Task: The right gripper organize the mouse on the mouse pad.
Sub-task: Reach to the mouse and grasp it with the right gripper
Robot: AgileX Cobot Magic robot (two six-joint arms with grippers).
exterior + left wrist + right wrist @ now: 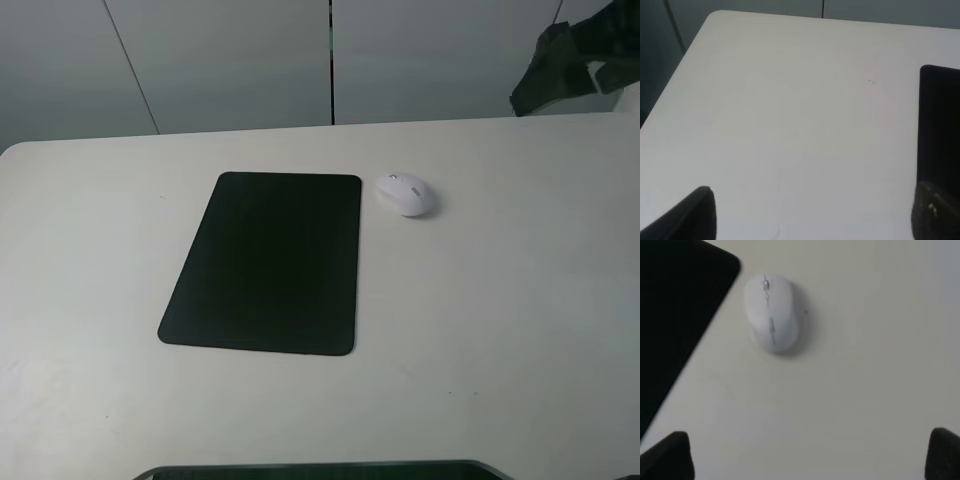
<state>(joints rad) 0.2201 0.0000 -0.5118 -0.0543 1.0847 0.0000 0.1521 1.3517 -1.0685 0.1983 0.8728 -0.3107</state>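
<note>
The white mouse (405,193) lies on the bare white table, just right of the far right corner of the black mouse pad (265,262), close to it but off it. The right wrist view shows the mouse (771,312) beside the pad's corner (675,315), with my right gripper (805,460) open, empty and well short of the mouse. The right arm (570,65) shows as a dark shape at the far right above the table's back edge. My left gripper (810,215) is open and empty over bare table, with the pad's edge (940,125) to one side.
The white table (500,320) has its back edge against grey wall panels (240,60). A dark flat edge (320,470) shows at the very front of the exterior view. The table's far left corner (720,15) shows in the left wrist view.
</note>
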